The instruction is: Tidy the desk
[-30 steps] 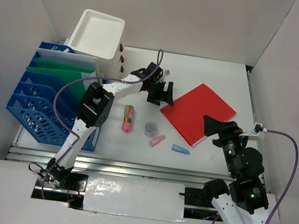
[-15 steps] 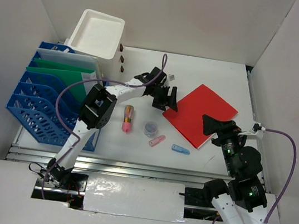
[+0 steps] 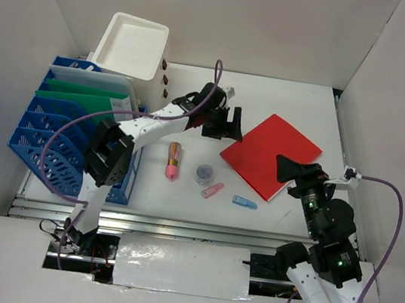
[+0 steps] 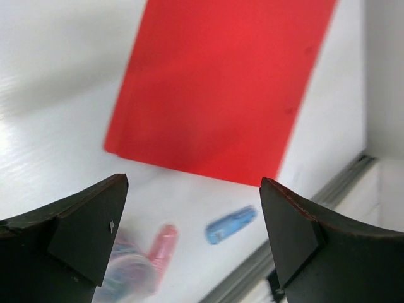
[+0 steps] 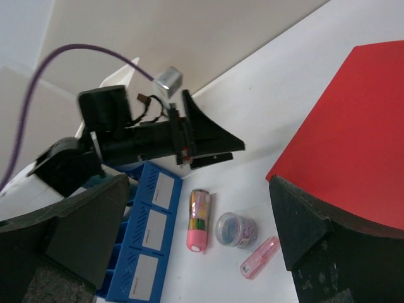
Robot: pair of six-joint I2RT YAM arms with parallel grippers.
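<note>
The desk (image 3: 286, 103) is seen as a white tabletop filling the middle of the scene, with a silver rail along its near edge.

The left gripper (image 3: 223, 126) is held over the middle of the desk, just left of the far-left edge of a red folder (image 3: 271, 154). Its jaws are spread wide apart and nothing is held between them. In the left wrist view the folder is seen ahead through the gap.

The right gripper (image 3: 285, 168) is held at the near right, over the near corner of the red folder. Its jaws are also spread wide and nothing is gripped.

Four small things are scattered on the desk left of the folder's near edge:
- A tube with a pink cap (image 3: 174, 160) is laid furthest left.
- A small round jar (image 3: 204, 173) is set just to its right.
- A pink clip (image 3: 212, 191) is placed nearer than the jar.
- A blue clip (image 3: 244, 202) is placed to the right of the pink one.

A blue file rack (image 3: 51, 140) is stood at the left edge, with green folders (image 3: 81, 95) slotted in its far compartments. A white box (image 3: 130, 45) with brown knobs is set at the far left, behind the rack.
</note>
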